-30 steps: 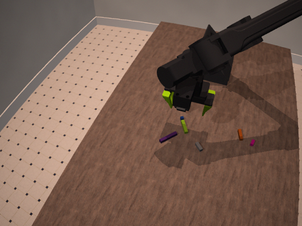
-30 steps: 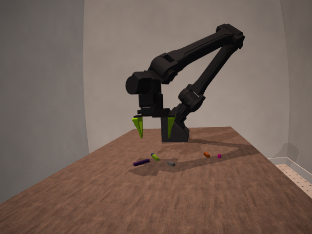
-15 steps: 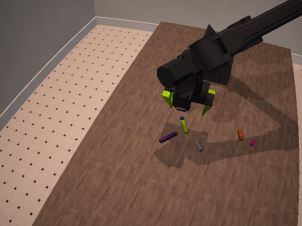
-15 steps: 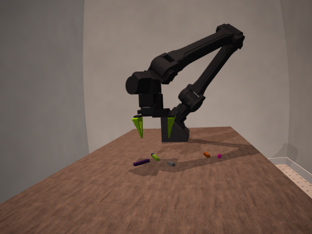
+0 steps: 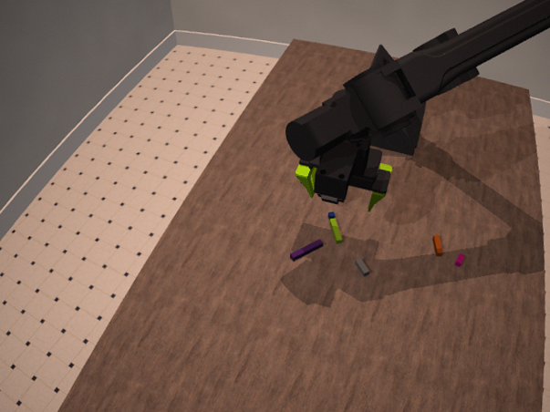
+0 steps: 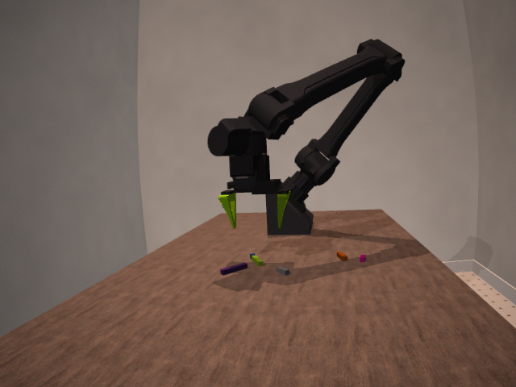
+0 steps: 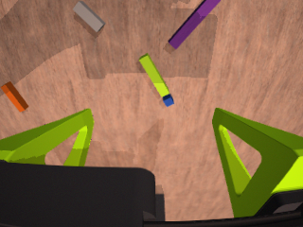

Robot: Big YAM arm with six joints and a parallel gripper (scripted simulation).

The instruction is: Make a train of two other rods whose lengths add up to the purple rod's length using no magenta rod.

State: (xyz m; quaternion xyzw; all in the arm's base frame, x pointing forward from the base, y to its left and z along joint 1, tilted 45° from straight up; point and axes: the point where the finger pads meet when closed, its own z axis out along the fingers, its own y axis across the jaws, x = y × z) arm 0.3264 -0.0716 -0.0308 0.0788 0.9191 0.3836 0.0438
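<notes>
The lime rod (image 5: 335, 230) lies flat with the small blue rod (image 5: 331, 215) at its far end, the two end to end in one line; they also show in the wrist view, lime (image 7: 153, 75) and blue (image 7: 169, 100). The purple rod (image 5: 306, 249) lies apart to their left, but to their right in the wrist view (image 7: 195, 21). My gripper (image 5: 341, 196) hangs open and empty well above the table, over the blue end of the pair, seen from the side in the exterior view (image 6: 255, 208).
A grey rod (image 5: 362, 266) lies right of the lime rod. An orange rod (image 5: 437, 244) and a magenta rod (image 5: 459, 260) lie further right. The arm's base (image 6: 289, 216) stands at the back of the table.
</notes>
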